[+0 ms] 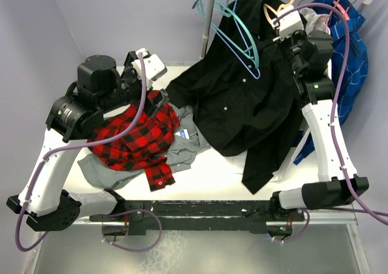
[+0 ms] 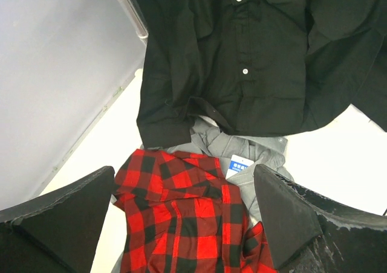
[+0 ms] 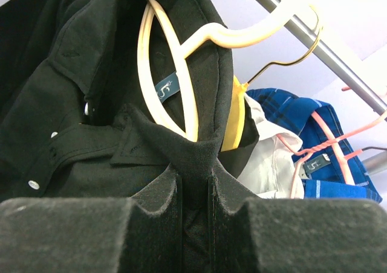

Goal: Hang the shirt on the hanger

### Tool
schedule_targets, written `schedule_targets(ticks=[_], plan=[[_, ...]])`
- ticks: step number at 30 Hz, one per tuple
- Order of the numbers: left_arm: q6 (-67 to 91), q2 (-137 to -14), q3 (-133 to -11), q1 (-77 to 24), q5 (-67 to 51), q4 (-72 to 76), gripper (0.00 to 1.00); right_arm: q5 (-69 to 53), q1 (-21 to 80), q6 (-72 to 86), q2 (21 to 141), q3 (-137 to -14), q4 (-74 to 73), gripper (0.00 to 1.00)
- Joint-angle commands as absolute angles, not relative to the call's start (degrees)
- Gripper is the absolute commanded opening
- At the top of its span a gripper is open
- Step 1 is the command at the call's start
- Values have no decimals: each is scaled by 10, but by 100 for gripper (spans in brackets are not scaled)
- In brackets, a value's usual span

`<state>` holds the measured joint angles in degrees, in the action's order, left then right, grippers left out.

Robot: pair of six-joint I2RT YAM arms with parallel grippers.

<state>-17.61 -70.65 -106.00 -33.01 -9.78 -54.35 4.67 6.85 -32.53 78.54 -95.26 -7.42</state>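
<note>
Black cloth of the shirt (image 3: 72,104) is pinched between the nearly closed fingers of your right gripper (image 3: 208,185), at a fold of the collar just under the hanger (image 3: 191,113). The hanger already sits inside the neck, its hook over the rail (image 3: 314,43). That bite looks small: pull hard and the fold may slip free, or the tug may swing the hanger and lift its hook off the rail. Much of the shirt sags down onto the table (image 1: 206,171), so its weight could drag a shoulder back off the hanger. Whether both shoulders are seated, you cannot tell from here. Your left gripper (image 2: 187,218) hangs wide and empty above the red plaid shirt (image 1: 136,134) and a grey garment (image 1: 188,147), which the black hem overlaps; raising it might snag them. You work on a smooth white tabletop, with pale lilac walls (image 1: 36,43) close around and other clothes crowding the rail
</note>
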Motion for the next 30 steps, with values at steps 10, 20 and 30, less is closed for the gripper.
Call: schedule_targets(ticks=[10,20,30], plan=[[-184,-711,-1055,-326,-97,-534,99,33,58,-299,810,-1042,-10,0],[-185,-715,-1054,-326,-99,-536,99,42,52,-287,854,-1063,-15,0],[-183,-728,-1069,-326,-104,-558,99,40,52,-208,796,-948,7,23]])
